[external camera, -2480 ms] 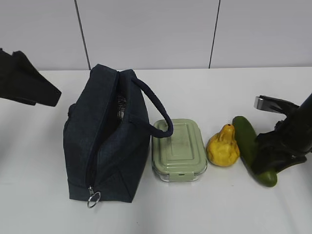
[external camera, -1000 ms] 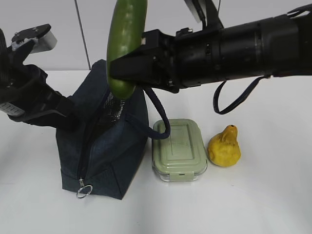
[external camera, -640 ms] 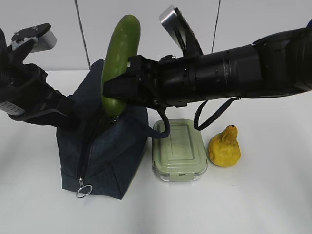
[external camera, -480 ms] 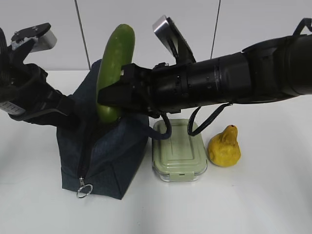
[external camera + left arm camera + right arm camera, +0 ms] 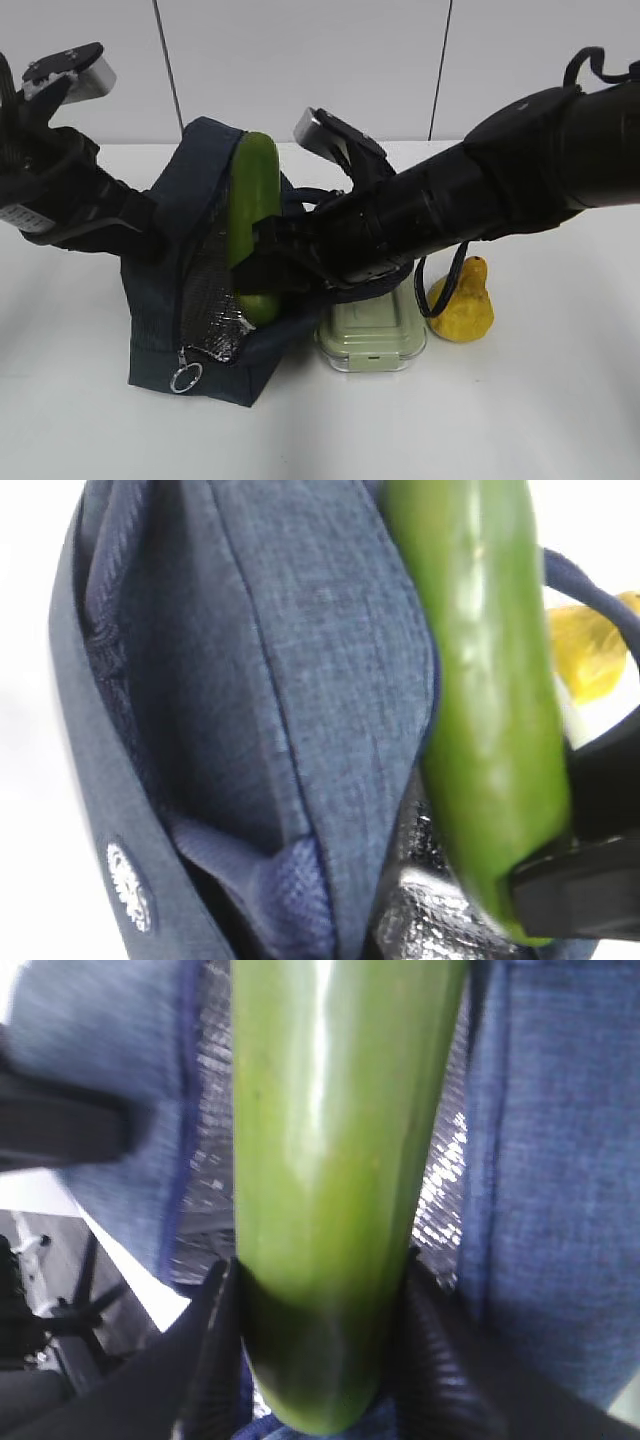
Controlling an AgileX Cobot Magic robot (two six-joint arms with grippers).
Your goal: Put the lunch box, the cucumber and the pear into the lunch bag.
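The navy lunch bag (image 5: 160, 300) stands at the left with its mouth held wide, silvery lining (image 5: 210, 290) showing. My left gripper (image 5: 150, 235) grips the bag's left rim; its fingers are hidden in the left wrist view. My right gripper (image 5: 262, 275) is shut on the green cucumber (image 5: 250, 220), which stands upright with its lower end inside the bag's mouth. The right wrist view shows the cucumber (image 5: 335, 1160) between both jaws of the gripper (image 5: 320, 1300). The sage-green lunch box (image 5: 372, 340) lies right of the bag, partly under my right arm. The yellow pear (image 5: 460, 305) sits right of the box.
The white table (image 5: 520, 420) extends in front and to the right. The bag's zipper ring (image 5: 182, 379) hangs at its front corner. My right arm crosses over the lunch box. A white panelled wall closes the back.
My right gripper has brought the cucumber down from above the bag into its mouth. The bag's mouth now gapes wider, showing the lining. The lunch box and pear have not moved.
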